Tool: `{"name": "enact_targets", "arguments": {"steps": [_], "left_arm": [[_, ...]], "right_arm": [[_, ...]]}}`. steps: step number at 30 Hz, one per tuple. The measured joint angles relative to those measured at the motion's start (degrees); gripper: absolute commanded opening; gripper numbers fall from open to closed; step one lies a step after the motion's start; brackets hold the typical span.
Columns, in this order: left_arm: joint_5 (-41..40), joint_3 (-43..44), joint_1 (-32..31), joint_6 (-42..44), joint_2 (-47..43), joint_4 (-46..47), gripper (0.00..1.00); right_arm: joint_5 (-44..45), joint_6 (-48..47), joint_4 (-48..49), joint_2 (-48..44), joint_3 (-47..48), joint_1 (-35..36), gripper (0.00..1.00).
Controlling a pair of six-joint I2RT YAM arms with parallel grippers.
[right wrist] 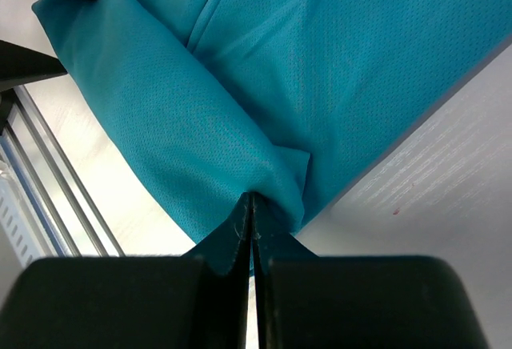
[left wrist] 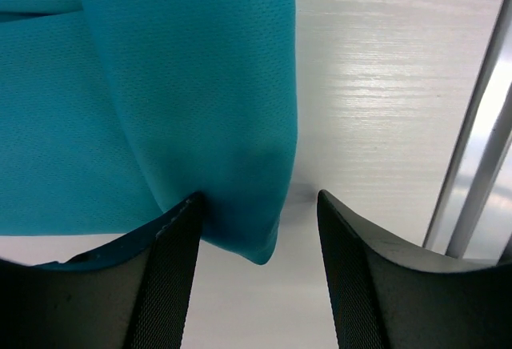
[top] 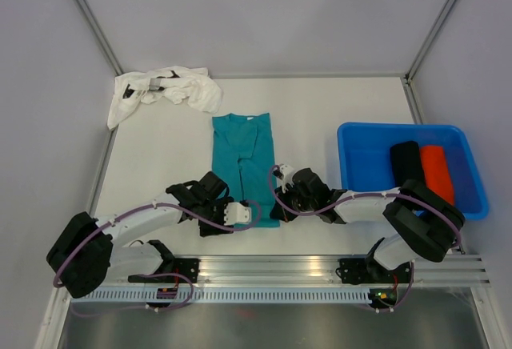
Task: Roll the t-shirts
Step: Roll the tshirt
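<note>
The teal t-shirt (top: 242,157) lies folded into a long strip at the table's middle, its near end turned up into a first roll (right wrist: 200,141). My left gripper (top: 243,214) is open at the near left corner (left wrist: 258,229); the cloth corner (left wrist: 240,205) hangs loose between the fingers and touches the left finger (left wrist: 172,269). My right gripper (top: 280,203) is shut on the teal t-shirt's near right edge (right wrist: 252,202). The white t-shirt (top: 164,91) is crumpled at the back left. A black roll (top: 406,162) and an orange-red roll (top: 438,171) lie in the tub.
The blue plastic tub (top: 360,161) stands at the right, close to my right arm. An aluminium rail (top: 272,269) runs along the near edge, seen also as a rail (left wrist: 480,149) in the left wrist view. Grey walls close in the back and sides.
</note>
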Motion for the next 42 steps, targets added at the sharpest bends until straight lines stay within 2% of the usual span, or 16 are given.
{"name": "enact_targets", "arguments": {"steps": [4,11,14,20,21,26,27,32,38,40,42], "left_arm": [[-1.44,-0.90,-0.20,0.17,0.04,3.56,0.58],[-4.79,-1.55,-0.20,0.17,-0.11,8.15,0.17],[-5.60,-1.55,-0.20,0.15,-0.79,8.17,0.03],[-4.81,0.00,-0.20,0.22,-1.07,5.01,0.02],[-4.22,0.55,-0.15,0.22,-1.05,4.39,0.02],[-0.70,3.80,1.01,0.26,0.02,0.55,0.02],[-0.04,4.42,1.40,0.26,0.46,-0.04,0.02],[2.49,6.10,2.40,0.37,2.10,-2.14,0.03],[4.00,6.64,2.49,0.39,3.96,-3.93,0.03],[4.44,6.95,2.49,0.42,4.33,-4.31,0.03],[4.92,7.23,2.49,0.44,4.42,-4.66,0.03]], "right_arm": [[0.83,0.00,0.33,0.00,0.00,-0.02,0.06],[0.90,-0.85,0.22,-0.48,0.00,0.00,0.14],[1.22,-3.19,-1.03,-3.10,0.00,0.00,0.23],[5.35,-16.09,-6.45,-13.57,1.27,2.05,0.39],[6.40,-19.85,-6.78,-15.65,1.27,3.56,0.45],[10.08,-39.15,-6.82,-22.60,-1.64,14.45,0.58],[10.69,-42.01,-6.78,-22.93,-2.78,15.78,0.72],[15.61,-51.01,-7.37,-21.24,-6.12,17.64,0.73],[20.26,-55.93,-5.73,-12.17,-4.92,19.91,0.72],[20.98,-56.94,-5.97,-9.01,-2.40,20.00,0.65],[21.49,-57.72,-6.97,-5.75,0.52,20.00,0.47]]}}
